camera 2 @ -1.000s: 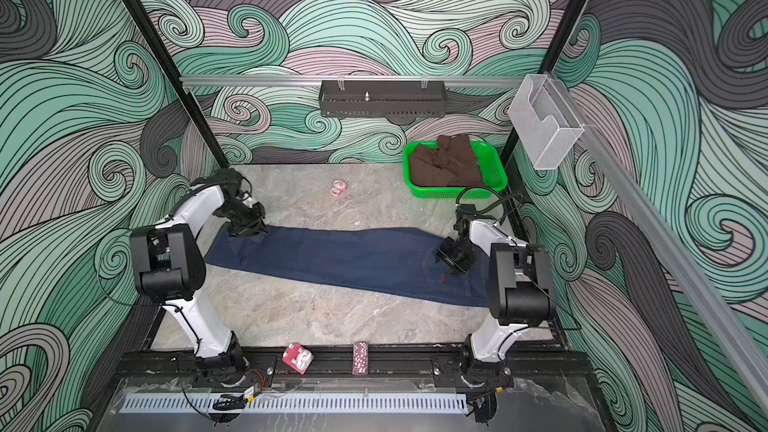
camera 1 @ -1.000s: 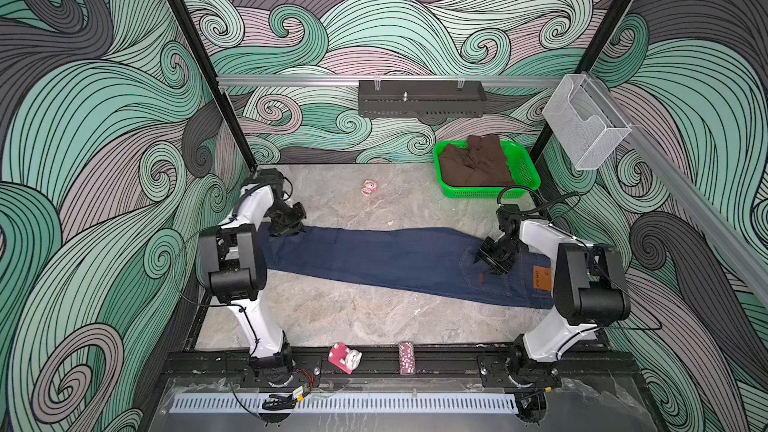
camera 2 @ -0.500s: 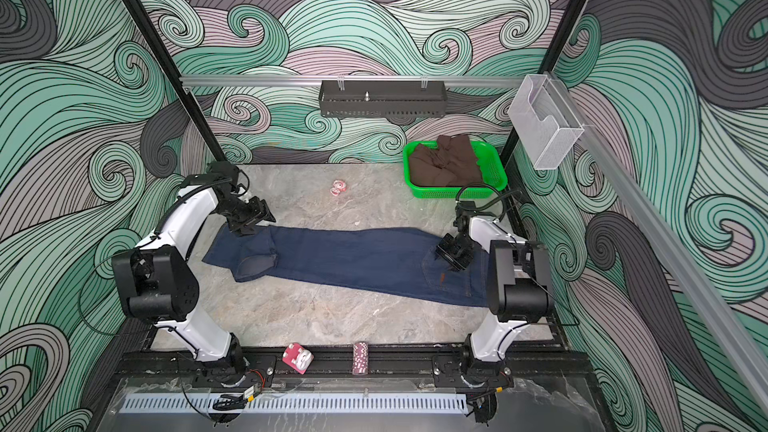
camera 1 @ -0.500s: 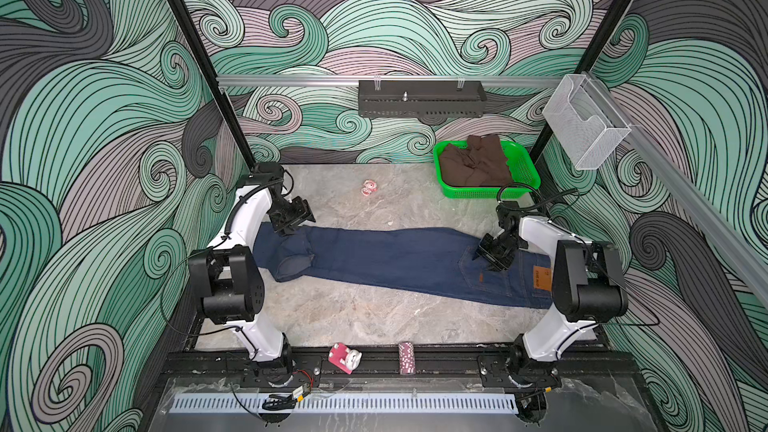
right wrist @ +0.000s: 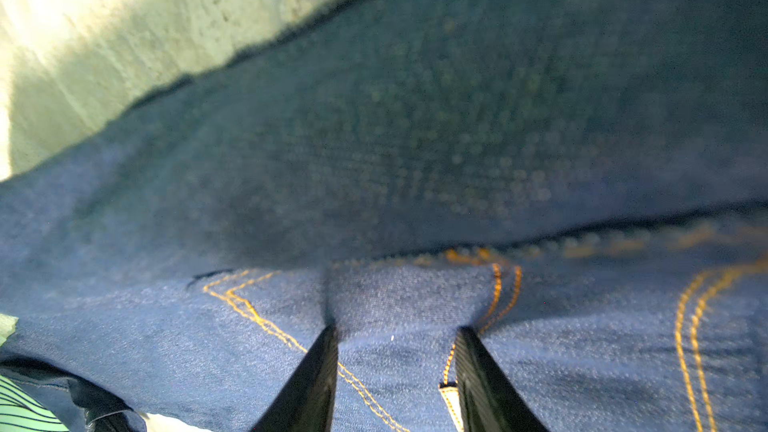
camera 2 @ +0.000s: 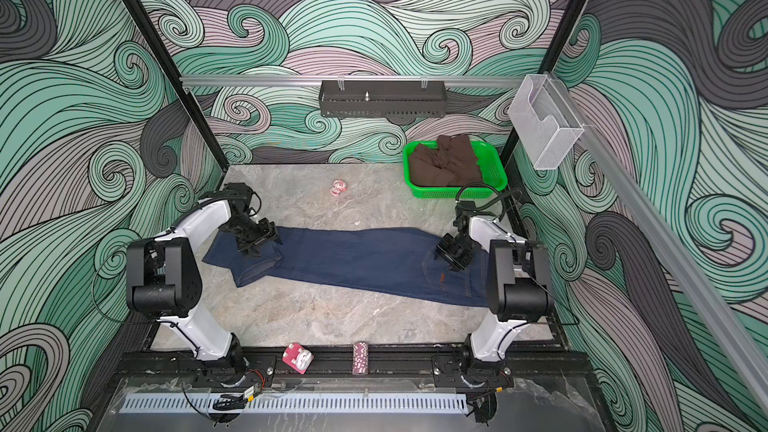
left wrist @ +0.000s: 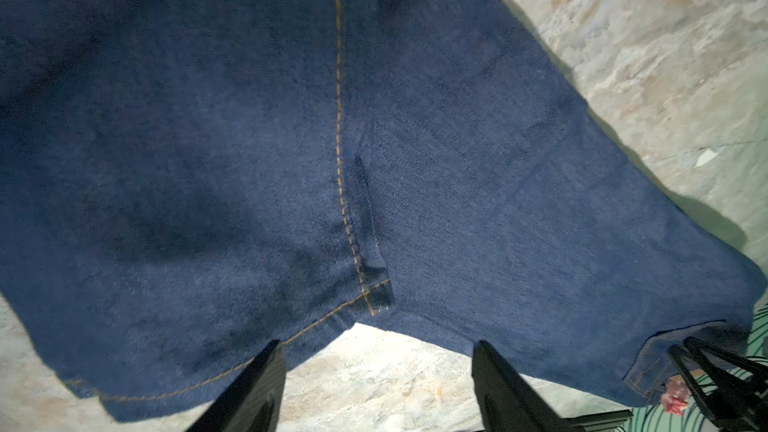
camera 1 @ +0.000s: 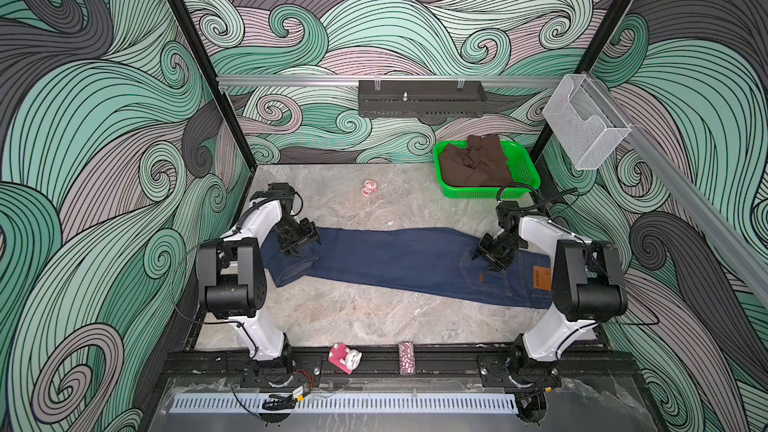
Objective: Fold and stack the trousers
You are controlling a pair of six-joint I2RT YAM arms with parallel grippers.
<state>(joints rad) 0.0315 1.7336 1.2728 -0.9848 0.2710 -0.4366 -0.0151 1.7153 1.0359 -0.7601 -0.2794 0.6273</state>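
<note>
Since a second ago the leg end of the trousers (camera 1: pixel 395 259) got doubled back a little; they lay across the table (camera 1: pixel 374 317), otherwise full length. Left gripper (left wrist: pixel 378 351) had let go, jaws spread. Right gripper (right wrist: pixel 397 330) was open over the denim by the pocket. Main folds and stacking remained, I judged.
</note>
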